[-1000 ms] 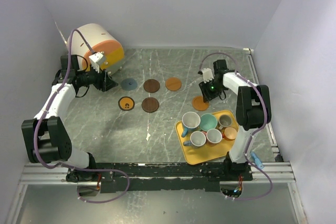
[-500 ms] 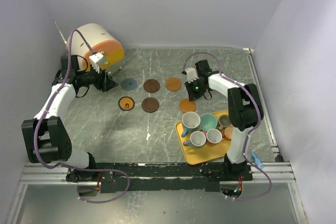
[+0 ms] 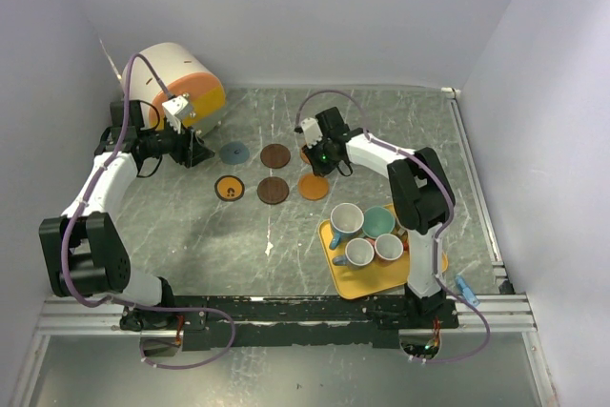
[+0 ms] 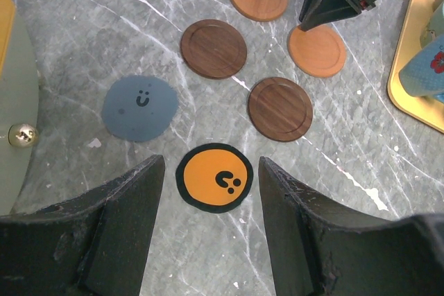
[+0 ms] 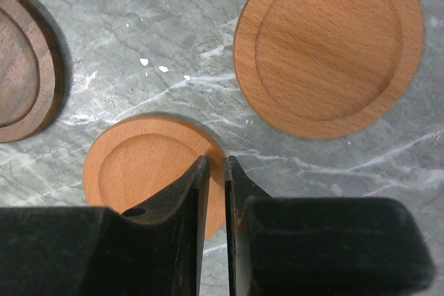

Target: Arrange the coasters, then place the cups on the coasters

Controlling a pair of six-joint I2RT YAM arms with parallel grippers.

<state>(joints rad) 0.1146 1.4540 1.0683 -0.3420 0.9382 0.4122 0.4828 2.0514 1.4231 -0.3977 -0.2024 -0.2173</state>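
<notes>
Task's thing: plain orange coaster (image 5: 139, 164), lying flat on the tabletop (image 5: 208, 53) at the right end of the near row, just beside a dark brown coaster (image 4: 280, 108).
Key relation: this coaster lies directly beneath the right tool (image 5: 215, 164). The tips stand over its rim on the side facing the second orange coaster (image 5: 329, 46). Being round, it has no long axis, so no approach angle is favoured.
Right tool: fingers drawn almost together with only a slim slit between them and nothing pinched; judged to be set for nudging, not lifting.
Nearer arm: the right; the left arm is well apart from this coaster.
Left tool (image 4: 211, 168): spread wide and empty, poised to the left of the slate blue coaster and the yellow-orange coaster (image 4: 214, 188) with a dark ring.
Other coasters: slate blue coaster (image 4: 139, 108) and a second dark brown coaster (image 4: 214, 48); the six form two loose rows.
Cups (image 3: 346, 219): clustered on the yellow tray (image 3: 367, 283), none on a coaster.
Stage: coaster arranging, judged nearly complete; cup placing not begun.
</notes>
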